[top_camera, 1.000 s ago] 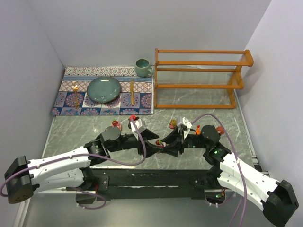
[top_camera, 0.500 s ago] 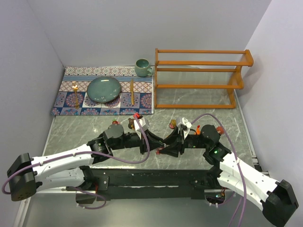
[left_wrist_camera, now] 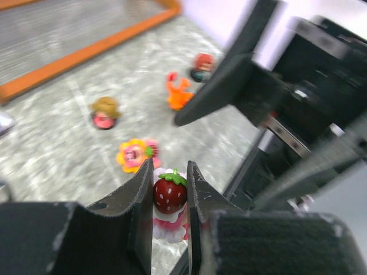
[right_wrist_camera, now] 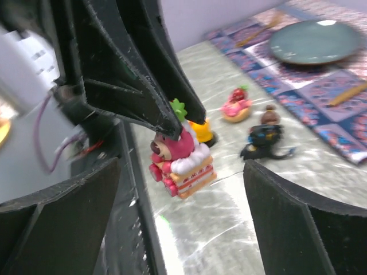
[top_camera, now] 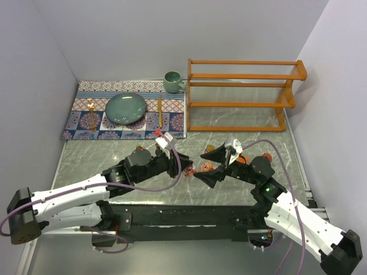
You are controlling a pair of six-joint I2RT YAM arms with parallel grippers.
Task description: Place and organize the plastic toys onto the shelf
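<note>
While the grey marbled worktop (top_camera: 246, 123) sits between plain white walls (top_camera: 143, 34), left pincer (left_wrist_camera: 170, 172) clamps the strawberry bear toy (left_wrist_camera: 170, 197); right pincer (top_camera: 209, 165) gapes wide, empty.

The left arm (top_camera: 69, 201) and right arm (top_camera: 298, 216) have white shells, black joints, purple cables (top_camera: 285, 166); one green light (top_camera: 267, 187).

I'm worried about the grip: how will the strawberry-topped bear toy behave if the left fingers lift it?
The bear toy looks like rigid moulded plastic, so it is probably stiff and light. The left fingers pinch only its glossy round strawberry top, so it may slip or swivel. Its cake-slice base looks flat, so it should stand when set down.
</note>
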